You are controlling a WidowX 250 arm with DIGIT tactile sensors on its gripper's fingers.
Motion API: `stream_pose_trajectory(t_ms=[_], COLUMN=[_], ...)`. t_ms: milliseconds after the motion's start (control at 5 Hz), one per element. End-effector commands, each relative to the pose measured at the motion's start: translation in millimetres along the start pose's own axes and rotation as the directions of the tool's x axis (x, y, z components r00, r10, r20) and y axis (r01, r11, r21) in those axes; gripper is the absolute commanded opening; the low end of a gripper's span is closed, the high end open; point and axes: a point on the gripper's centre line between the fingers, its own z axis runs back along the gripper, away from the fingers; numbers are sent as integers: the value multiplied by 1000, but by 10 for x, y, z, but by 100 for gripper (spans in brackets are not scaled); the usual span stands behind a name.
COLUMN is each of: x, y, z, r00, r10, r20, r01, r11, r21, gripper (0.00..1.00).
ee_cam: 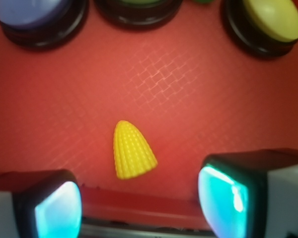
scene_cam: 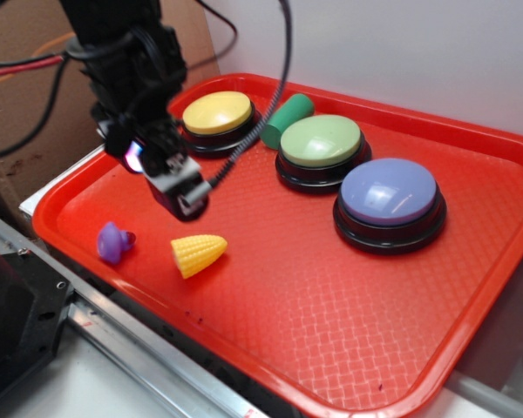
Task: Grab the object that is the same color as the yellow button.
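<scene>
Yellow corn (scene_cam: 198, 254) lies on its side near the front of the red tray (scene_cam: 349, 348), just right of a purple toy (scene_cam: 114, 242) and well apart from the 3 buttons at the back. It matches the yellow button (scene_cam: 216, 113), which sits beside a green cylinder (scene_cam: 287, 119); the pale green button (scene_cam: 321, 141) and the lavender button (scene_cam: 389, 193) are no match. Gripper (scene_cam: 181, 193) hangs above the tray, up and left of the corn, w/ jaws spread apart and nothing between them (wrist view shows both pads wide, corn on the tray between and beyond them). In that view the corn (ee_cam: 133, 151) sits left of centre, closer to the left pad (ee_cam: 57, 210) than the right pad (ee_cam: 223, 198), tip toward the buttons. My read: approach is under way, no contact yet. To do it well, shift so the corn is centred between the pads, then drop straight down w/ jaws kept wide. Close across the thick end, not the tapered tip, since the cone shape will likely squirt out if pinched near the point. Go low enough to get under the widest part w/o jamming pads into the tray. Keep clear of the purple toy on the way down.
</scene>
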Motion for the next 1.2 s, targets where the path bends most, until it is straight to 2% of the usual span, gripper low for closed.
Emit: stream_pose_trajectory(t_ms=[0, 200, 400, 600, 800, 1000], x=[33, 14, 18, 9, 44, 138], y=[-81, -64, -39, -18, 39, 81], z=[-466, -586, -620, -602, -387, 36], r00=[997, 994, 995, 995, 984, 978], r10=[-23, -21, 4, 38, 71, 61], r20=[-75, -106, -104, -95, -161, -199], r01=[28, 25, 0, -35, -68, -66], r11=[998, 999, 999, 999, 997, 998], r21=[60, 37, 35, 27, 29, -21], gripper=[100, 100, 75, 0, 0, 0])
